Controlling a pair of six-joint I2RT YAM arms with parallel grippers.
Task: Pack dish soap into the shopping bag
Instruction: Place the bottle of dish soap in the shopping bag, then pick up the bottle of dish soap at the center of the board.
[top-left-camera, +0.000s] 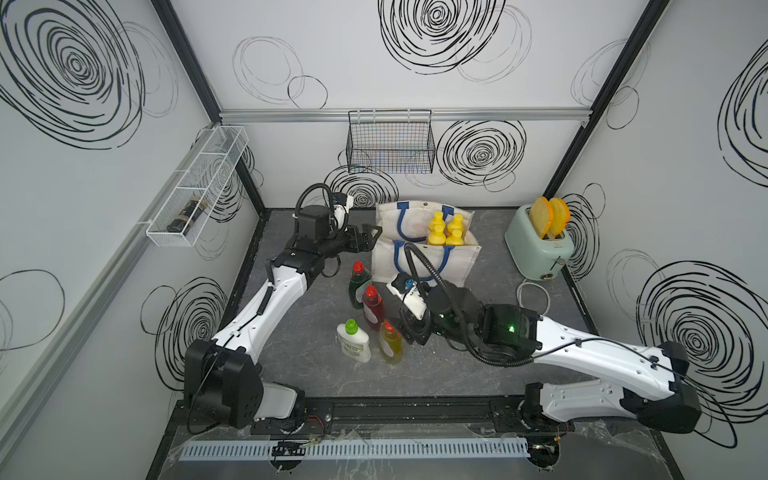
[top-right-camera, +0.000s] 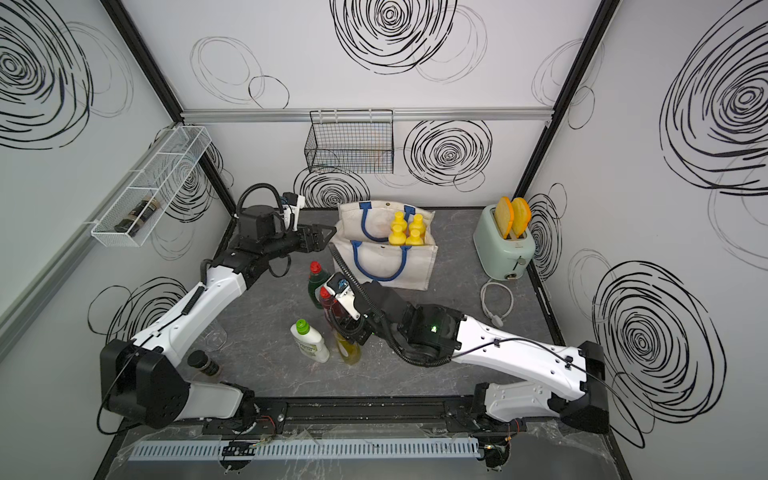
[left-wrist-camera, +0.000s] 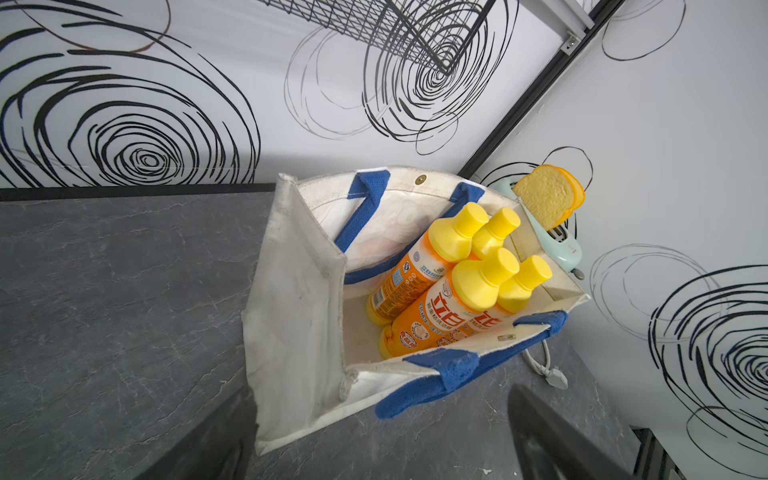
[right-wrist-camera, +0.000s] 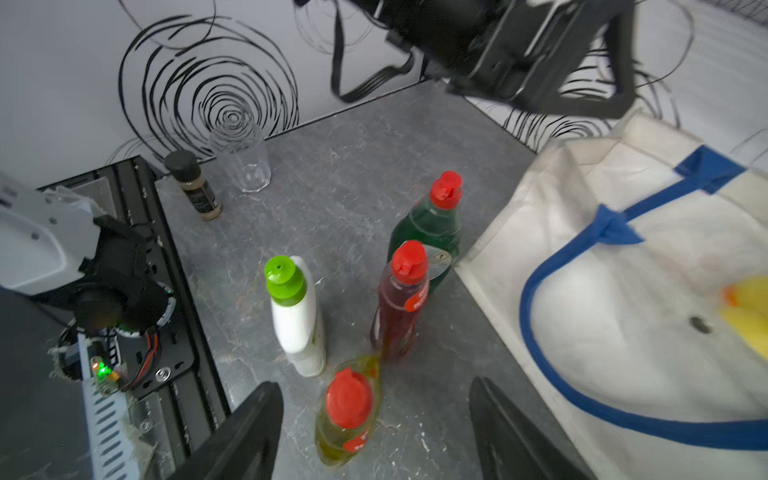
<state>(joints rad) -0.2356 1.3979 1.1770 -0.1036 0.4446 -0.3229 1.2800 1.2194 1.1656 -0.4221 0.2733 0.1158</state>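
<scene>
Four orange bottles (left-wrist-camera: 436, 299) are seen standing inside the bag (left-wrist-camera: 299, 299), which is set just ahead of the left tool (top-left-camera: 375, 235); its jaws are spread wide and nothing is held. The right tool (right-wrist-camera: 374, 386) is likewise opened and empty, and is poised over the yellow-green bottle (right-wrist-camera: 347, 419), which is framed between its jaws. Just beyond that bottle, on the tabletop (right-wrist-camera: 332, 187), the white bottle (right-wrist-camera: 297, 316), red bottle (right-wrist-camera: 399, 307) and green bottle (right-wrist-camera: 432, 232) are stood upright, with the bag close beside this tool.

White walls (top-left-camera: 374, 83) w/ black swirls round my gray marbled desk (top-left-camera: 291, 361). Black wire basket (top-left-camera: 390, 145) on back wall, white mesh rack (top-left-camera: 195, 195) on left wall, mint toaster (top-left-camera: 536, 249) far-right corner.
</scene>
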